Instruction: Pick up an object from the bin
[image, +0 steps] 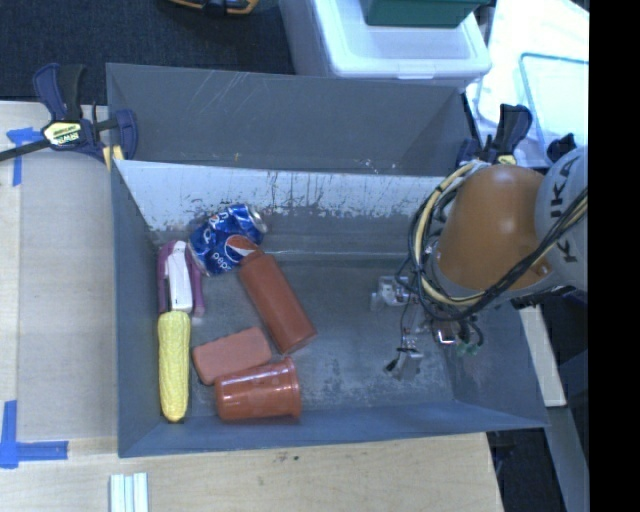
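The grey metal bin (300, 130) looks matt and scratched, its far wall streaked. Near its left edge, a crushed blue metal can (226, 240) shines glossy, and a yellow plastic corn cob (174, 365) looks bumpy.

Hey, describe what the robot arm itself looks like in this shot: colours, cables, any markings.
The arm is pale grey with dark lettering, partly cut off. Its wrist carries a smooth, rounded orange-brown cover. Black and yellow cables loop round the cover's edge and lead down to the gripper, a small, thin assembly of dark and silvery metal parts.
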